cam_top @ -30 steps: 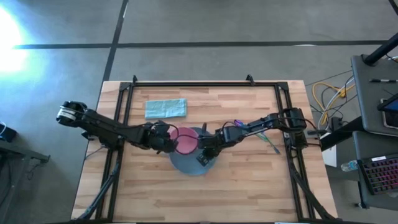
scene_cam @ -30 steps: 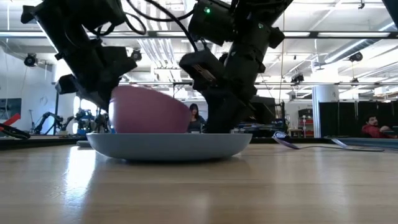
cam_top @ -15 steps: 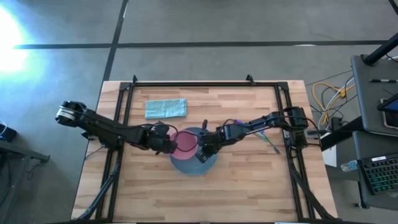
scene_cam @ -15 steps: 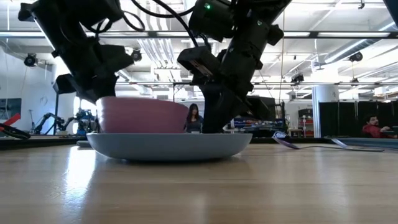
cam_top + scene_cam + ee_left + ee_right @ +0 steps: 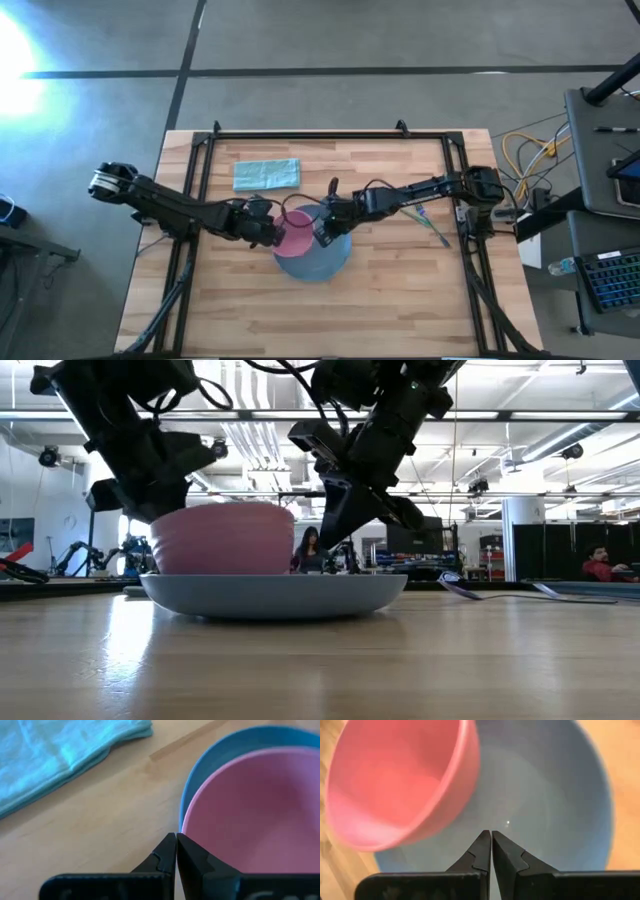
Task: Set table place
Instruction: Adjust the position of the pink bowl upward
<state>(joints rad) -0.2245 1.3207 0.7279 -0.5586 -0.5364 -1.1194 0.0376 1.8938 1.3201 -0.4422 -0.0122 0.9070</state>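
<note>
Sitting upright on the plate [image 5: 273,592], the bowl [image 5: 223,540] occupies the plate's 10 o'clock side in the overhead view, its rim overhanging the plate's edge there. The plate rests near the middle of the table [image 5: 400,290], slightly toward the front.

The left gripper [image 5: 272,232] comes in from 9 o'clock and sits at the bowl's outer rim, fingers pressed together; from its wrist camera the closed tips meet just at the bowl's edge — whether they actually touch it is hard to say. The right gripper [image 5: 322,231] reaches in from 3 o'clock and hangs over the bare part of the plate, beside the bowl, fingers also together and holding nothing. In the level view it hovers above the plate's surface, tips pointing down and clear of it.

Farther out at about 3 o'clock from the plate, under the right arm, lie the spoon [image 5: 382,197] and the fork [image 5: 437,235] — the spoon nearer the plate, the fork out by the table's right rail. Both lie flat on the wood, well apart from the plate.

At 11 o'clock from the plate, toward the back of the table, a folded cloth [image 5: 266,174] lies flat.

Beyond the table, a person [image 5: 308,547] shows in the room behind.
</note>
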